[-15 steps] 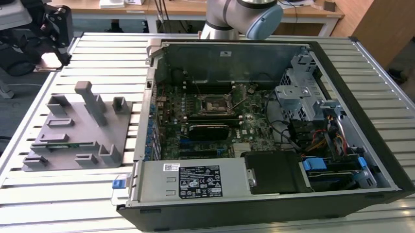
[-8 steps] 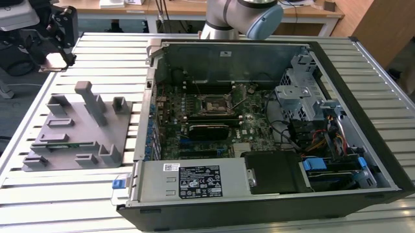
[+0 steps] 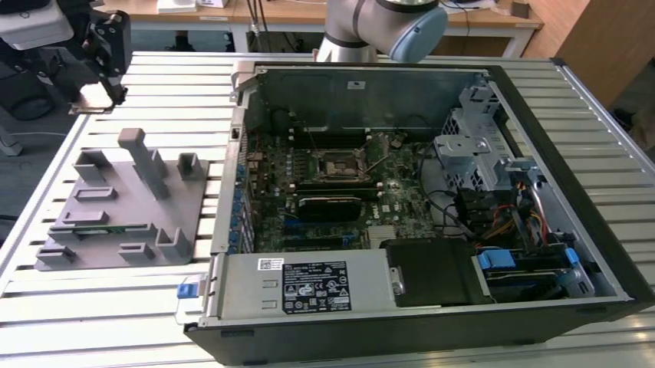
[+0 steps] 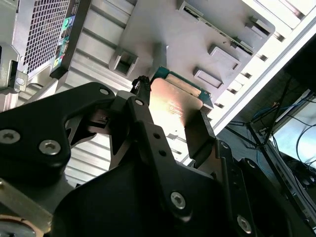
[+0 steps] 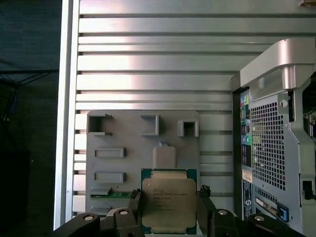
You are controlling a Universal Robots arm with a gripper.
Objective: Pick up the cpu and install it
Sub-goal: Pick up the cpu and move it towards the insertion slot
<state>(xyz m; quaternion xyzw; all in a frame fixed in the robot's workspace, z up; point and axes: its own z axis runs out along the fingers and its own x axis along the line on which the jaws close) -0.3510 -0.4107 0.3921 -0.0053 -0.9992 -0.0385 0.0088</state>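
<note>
Clamped on two opposite edges in the gripper (image 5: 170,197): the cpu (image 5: 169,202), held flat over the grey fixture plate (image 5: 123,133) on the slatted counter (image 5: 148,49). Well apart from the motherboard socket (image 3: 335,163), off toward the exterior view's left of the open computer case (image 3: 532,115). Square, silver-grey lid, thin green rim, faint print.

On the table (image 3: 103,322), the fixture (image 3: 107,211) lies at the exterior view's left, just beside the open case (image 3: 409,337) at its right. The motherboard (image 3: 399,195) lies in the case, with the socket (image 3: 336,163) near its middle. High above the fixture hangs the tool (image 3: 95,93), the cpu (image 5: 168,200) clamped between its fingers. The arm (image 3: 379,31) rises behind the case.
</note>
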